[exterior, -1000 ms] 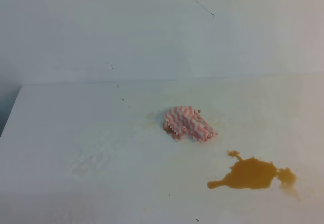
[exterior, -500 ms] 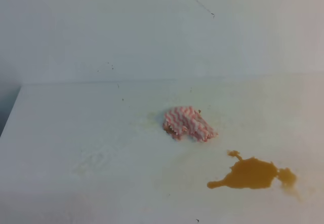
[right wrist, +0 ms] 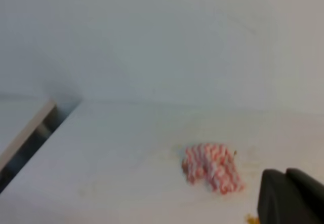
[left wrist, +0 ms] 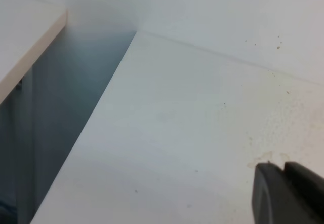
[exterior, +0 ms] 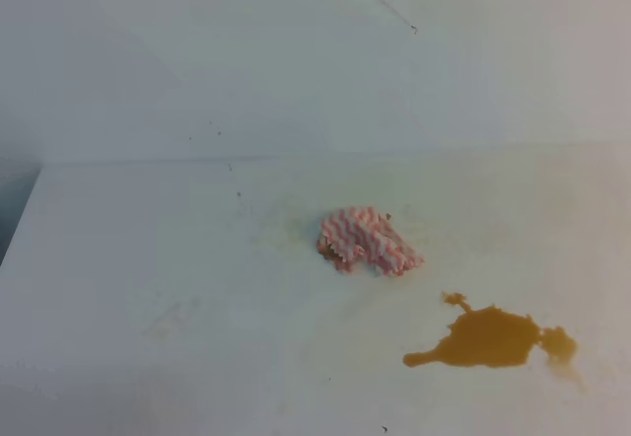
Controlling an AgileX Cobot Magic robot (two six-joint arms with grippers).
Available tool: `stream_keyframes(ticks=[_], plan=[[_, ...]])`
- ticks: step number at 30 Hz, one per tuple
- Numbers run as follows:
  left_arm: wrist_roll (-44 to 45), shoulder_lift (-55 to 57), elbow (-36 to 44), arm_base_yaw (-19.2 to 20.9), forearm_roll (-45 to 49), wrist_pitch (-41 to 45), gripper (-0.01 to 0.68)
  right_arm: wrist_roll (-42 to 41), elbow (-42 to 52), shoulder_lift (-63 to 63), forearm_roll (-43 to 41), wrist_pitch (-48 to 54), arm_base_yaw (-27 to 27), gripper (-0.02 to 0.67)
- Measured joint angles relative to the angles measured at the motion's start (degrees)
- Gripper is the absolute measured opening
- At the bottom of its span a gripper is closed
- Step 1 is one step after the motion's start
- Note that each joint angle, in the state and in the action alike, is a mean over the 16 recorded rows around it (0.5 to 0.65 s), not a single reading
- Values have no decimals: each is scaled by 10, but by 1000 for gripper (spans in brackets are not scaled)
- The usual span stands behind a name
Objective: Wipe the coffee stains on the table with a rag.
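Observation:
The rag (exterior: 368, 241), a small bunched pink-and-white zigzag cloth, lies near the middle of the white table (exterior: 148, 258). The coffee stains (exterior: 490, 337) form an amber-brown blotch with thin tails to the rag's front right, apart from it. Neither gripper appears in the exterior view. In the right wrist view my right gripper (right wrist: 286, 196) shows at the bottom right with its dark fingers together, short of the rag (right wrist: 211, 167) and holding nothing. In the left wrist view my left gripper (left wrist: 284, 196) is also at the bottom right, fingers together, over bare table (left wrist: 177, 133).
A plain white wall (exterior: 296, 61) rises behind the table. The table's left edge (exterior: 22, 221) drops into a dark gap (left wrist: 66, 107), beyond which stands another light surface (left wrist: 25, 41). Faint yellowish smudges and small dark specks mark the tabletop.

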Motion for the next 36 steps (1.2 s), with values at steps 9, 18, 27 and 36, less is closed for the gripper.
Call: stream_keyframes(ticks=[9, 18, 27, 36], plan=[[0, 0, -1, 0, 0, 1, -3, 37, -212, 183, -137, 138, 61, -2], [0, 4, -2, 0, 0, 1, -3, 177, -411, 347, -433, 221, 244, -2], [0, 6, -1, 0, 0, 0, -3, 247, -555, 529, -604, 246, 375, -2], [0, 6, 0, 0, 0, -1, -3, 253, -626, 681, -611, 246, 394, -2]])
